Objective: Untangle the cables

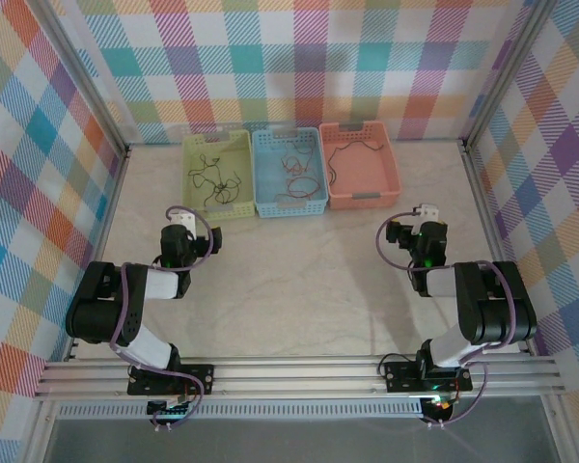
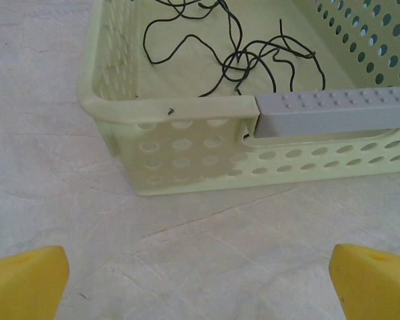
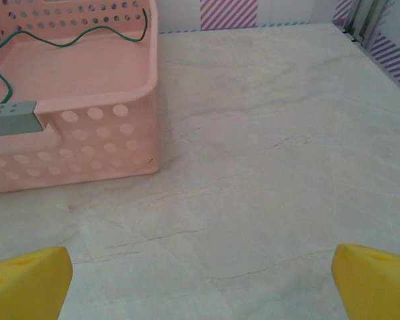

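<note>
Thin black cables (image 1: pixel 215 181) (image 2: pixel 253 57) lie in loose squiggles inside the pale green basket (image 1: pixel 189 159) (image 2: pixel 113 113). Reddish cables (image 1: pixel 294 172) rest in the blue basket (image 1: pixel 289 204). A green cable (image 3: pixel 67 41) (image 1: pixel 352 149) curls in the pink basket (image 1: pixel 394 174) (image 3: pixel 100 143). My left gripper (image 1: pixel 179 218) (image 2: pixel 200 283) hovers open over bare table just short of the green basket. Off the pink basket's near right corner, my right gripper (image 1: pixel 427 212) (image 3: pixel 200 283) is also open, nothing between its yellow fingers (image 3: pixel 27 280).
The three baskets stand side by side at the back of the marble-look table (image 1: pixel 299 280). Grey handles (image 2: pixel 333 110) (image 3: pixel 10 119) sit on the basket front rims. Checked walls enclose the table; an aluminium rail (image 1: pixel 299 371) runs along the near edge.
</note>
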{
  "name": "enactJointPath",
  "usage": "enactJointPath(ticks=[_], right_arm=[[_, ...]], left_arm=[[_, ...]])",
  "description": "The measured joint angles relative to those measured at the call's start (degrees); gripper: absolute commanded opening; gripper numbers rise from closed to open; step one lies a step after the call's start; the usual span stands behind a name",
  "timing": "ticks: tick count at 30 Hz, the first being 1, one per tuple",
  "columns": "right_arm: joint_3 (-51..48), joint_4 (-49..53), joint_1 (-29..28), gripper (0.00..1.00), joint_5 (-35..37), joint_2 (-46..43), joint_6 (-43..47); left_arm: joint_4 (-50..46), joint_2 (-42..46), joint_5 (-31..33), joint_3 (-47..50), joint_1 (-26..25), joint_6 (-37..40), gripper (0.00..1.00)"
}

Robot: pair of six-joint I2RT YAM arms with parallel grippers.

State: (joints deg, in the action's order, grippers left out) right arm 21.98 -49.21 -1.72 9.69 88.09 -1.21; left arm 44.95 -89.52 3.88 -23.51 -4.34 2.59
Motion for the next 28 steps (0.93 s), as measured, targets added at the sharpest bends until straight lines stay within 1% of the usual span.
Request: enactJointPath(ticks=[5, 18, 28], right_arm=[[0.0, 0.4, 0.0, 1.00, -1.4, 0.0, 0.0], [0.0, 0.4, 0.0, 1.00, -1.7, 0.0, 0.0], [0.3, 1.4, 0.2, 1.00, -3.9, 0.0, 0.0]], left_arm=[[0.0, 0.0, 0.0, 0.0, 0.0, 0.0, 1.00], [0.0, 0.0, 0.0, 0.0, 0.0, 0.0, 1.00], [0.0, 0.0, 0.0, 0.0, 0.0, 0.0, 1.00]])
